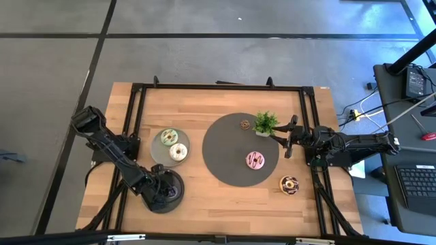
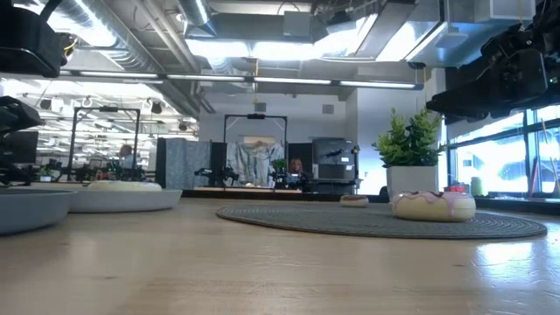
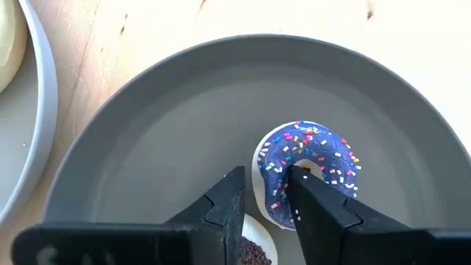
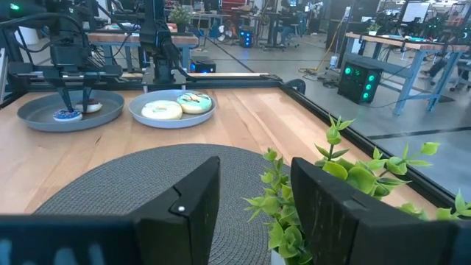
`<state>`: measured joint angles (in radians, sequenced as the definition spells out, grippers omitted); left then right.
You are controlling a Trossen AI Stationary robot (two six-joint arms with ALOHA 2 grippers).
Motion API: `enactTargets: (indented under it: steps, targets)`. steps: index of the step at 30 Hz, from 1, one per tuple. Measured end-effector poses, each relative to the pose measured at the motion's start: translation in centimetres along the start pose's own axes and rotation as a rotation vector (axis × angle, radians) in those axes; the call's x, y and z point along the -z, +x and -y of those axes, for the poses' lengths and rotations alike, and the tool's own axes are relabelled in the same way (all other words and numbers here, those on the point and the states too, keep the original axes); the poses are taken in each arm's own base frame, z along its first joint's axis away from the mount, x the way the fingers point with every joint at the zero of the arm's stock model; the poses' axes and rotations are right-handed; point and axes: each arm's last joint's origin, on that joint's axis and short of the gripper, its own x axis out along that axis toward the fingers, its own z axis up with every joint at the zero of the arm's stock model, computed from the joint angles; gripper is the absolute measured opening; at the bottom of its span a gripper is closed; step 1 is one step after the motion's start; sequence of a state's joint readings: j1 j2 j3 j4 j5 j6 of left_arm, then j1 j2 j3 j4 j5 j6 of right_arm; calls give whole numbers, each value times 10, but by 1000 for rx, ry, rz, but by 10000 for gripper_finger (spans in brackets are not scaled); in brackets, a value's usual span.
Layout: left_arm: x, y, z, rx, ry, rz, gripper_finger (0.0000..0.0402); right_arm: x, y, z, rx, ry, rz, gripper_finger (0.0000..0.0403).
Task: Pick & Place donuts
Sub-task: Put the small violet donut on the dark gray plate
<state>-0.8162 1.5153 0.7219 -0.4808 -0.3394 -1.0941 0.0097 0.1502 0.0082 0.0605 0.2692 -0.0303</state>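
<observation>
In the left wrist view a purple-blue sprinkled donut (image 3: 316,158) lies in a grey plate (image 3: 147,147), its near side up on a brown-sprinkled piece (image 3: 254,254). My left gripper (image 3: 265,184) points steeply down over it, open, near the table's front left (image 1: 169,190). A second plate (image 1: 158,151) holds a pale-green donut (image 1: 168,137) and a cream donut (image 1: 178,152). A pink donut (image 1: 255,160) and a tiny brown one (image 1: 244,124) lie on the dark round mat (image 1: 225,163). A chocolate donut (image 1: 289,184) lies on the wood. My right gripper (image 1: 291,139) waits open at the right. My left gripper comes from above, slanting, astride the purple-blue donut's near rim (image 3: 263,193). One finger (image 3: 305,193) stands at the hole, the other (image 3: 224,202) outside the rim. The donut lies in the plate. Whether either finger touches it, I cannot tell.
A small green potted plant (image 1: 266,122) stands on the mat's far right part, right in front of my right gripper (image 4: 254,173). A black frame (image 1: 204,86) runs round the table. Bare wood (image 1: 225,204) shows along the near edge.
</observation>
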Motion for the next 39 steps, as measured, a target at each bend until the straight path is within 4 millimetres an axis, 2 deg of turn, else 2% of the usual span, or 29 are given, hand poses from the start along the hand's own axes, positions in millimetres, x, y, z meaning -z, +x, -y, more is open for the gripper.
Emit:
enactTargets:
  steps: [23, 39]
  targets:
    - [-4, 2, -4, -16, -20, -20, 177, 0, 0, 0, 0, 0, 0, 168]
    - [-5, -1, -4, -6, -39, -17, 184, 0, 0, 0, 0, 0, 0, 168]
